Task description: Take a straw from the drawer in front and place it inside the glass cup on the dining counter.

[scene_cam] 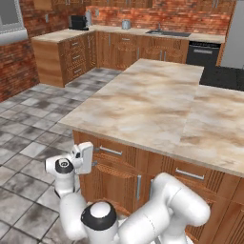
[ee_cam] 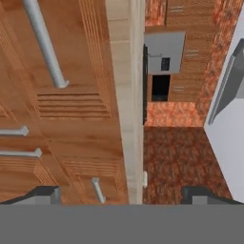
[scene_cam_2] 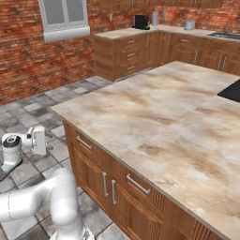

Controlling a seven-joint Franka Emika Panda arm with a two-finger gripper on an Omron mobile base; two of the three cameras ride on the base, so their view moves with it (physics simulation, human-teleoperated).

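Wide-open gripper hangs just short of the shut drawer; approaching off-line, fingers could skid past its handle.

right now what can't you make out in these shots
- Drawer: closed in both base views, so its front hides whatever lies inside, straw included.
- Dining counter: the right edge of both base views cuts it off, so part of its top is unseen.
- Tool: open in the hand view, the bottom edge cutting off all but its tips.
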